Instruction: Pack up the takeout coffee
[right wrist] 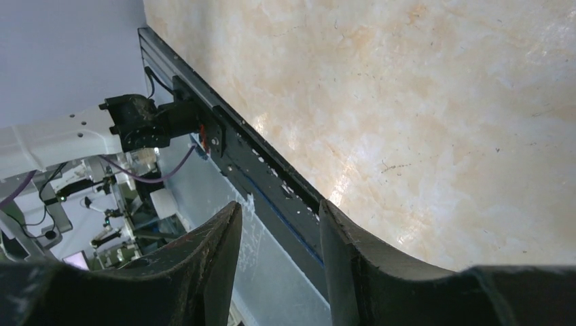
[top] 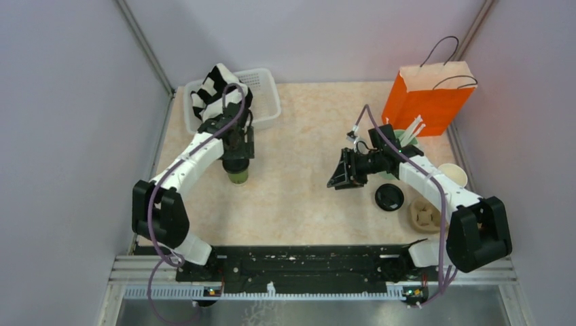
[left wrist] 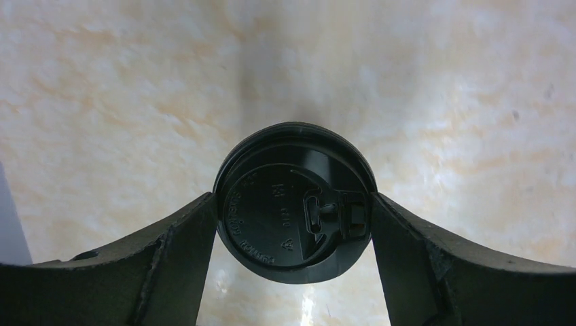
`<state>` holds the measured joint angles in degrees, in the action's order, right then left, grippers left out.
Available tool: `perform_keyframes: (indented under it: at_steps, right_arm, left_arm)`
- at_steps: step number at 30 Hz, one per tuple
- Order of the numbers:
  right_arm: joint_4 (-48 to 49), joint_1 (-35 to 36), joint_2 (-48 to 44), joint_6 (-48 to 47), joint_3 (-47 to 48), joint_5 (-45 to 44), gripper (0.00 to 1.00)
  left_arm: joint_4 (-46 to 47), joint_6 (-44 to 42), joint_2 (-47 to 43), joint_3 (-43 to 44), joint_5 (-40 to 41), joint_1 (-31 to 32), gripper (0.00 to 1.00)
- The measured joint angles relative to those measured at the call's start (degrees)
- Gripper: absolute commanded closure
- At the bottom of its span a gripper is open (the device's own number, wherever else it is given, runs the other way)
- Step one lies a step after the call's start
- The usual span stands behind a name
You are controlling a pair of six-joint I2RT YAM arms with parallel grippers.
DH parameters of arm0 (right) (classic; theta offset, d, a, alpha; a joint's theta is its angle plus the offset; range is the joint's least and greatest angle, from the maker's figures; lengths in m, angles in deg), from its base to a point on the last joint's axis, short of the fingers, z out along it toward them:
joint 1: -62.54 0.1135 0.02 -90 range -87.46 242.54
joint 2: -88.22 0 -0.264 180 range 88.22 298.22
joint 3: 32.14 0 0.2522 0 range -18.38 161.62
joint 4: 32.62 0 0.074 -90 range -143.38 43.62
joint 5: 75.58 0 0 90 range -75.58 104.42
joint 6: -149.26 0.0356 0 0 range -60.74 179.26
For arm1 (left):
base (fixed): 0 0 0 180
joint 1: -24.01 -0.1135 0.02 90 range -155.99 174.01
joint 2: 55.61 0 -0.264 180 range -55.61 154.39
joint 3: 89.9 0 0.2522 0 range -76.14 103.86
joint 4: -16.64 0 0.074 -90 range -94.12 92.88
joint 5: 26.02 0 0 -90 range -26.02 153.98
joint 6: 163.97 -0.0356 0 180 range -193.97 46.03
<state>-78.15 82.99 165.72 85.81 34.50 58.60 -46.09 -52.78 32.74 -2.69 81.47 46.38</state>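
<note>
Left hand (left wrist: 293,210): wide; fingers (left wrist: 183,238) meet the lid (left wrist: 285,224) on both sides, gripping the cup (top: 238,178).
Right hand (right wrist: 280,224): half open, empty.
Cup: left of centre in the overhead view, held above the worktop (top: 306,204).
Open cup (top: 454,175): right edge, with the loose lid (top: 389,197) nearby.
Risk: the grip appears to sit on the lid; a squeeze or lift could pop it off and drop the cup.
Views: the left wrist view shows the contact, which the arm hides from overhead. Only the overhead view shows the bag (top: 428,95), upper right.
</note>
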Motion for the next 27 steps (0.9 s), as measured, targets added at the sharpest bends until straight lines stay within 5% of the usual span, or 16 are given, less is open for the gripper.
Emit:
perform_keyframes:
  at_steps: [9, 15, 19, 27]
  right_arm:
    - [-1.84, 0.0, -2.78, 0.09, 0.0, -0.59, 0.53]
    - [-2.45, 0.0, -3.67, 0.48, 0.0, -1.25, 0.53]
    - [-2.43, 0.0, -3.67, 0.96, 0.0, -1.42, 0.53]
    - [-2.62, 0.0, -3.5, 0.98, 0.17, -1.53, 0.52]
  left_arm:
    - [8.0, -8.72, 8.74, 2.99, -0.02, -14.86, 0.16]
    - [6.32, -10.47, 10.6, 2.38, -1.57, -16.33, 0.18]
    - [6.05, -10.88, 9.25, 2.14, -3.21, -16.28, 0.02]
    - [1.79, -6.99, 5.25, 1.53, -6.8, -22.73, 0.02]
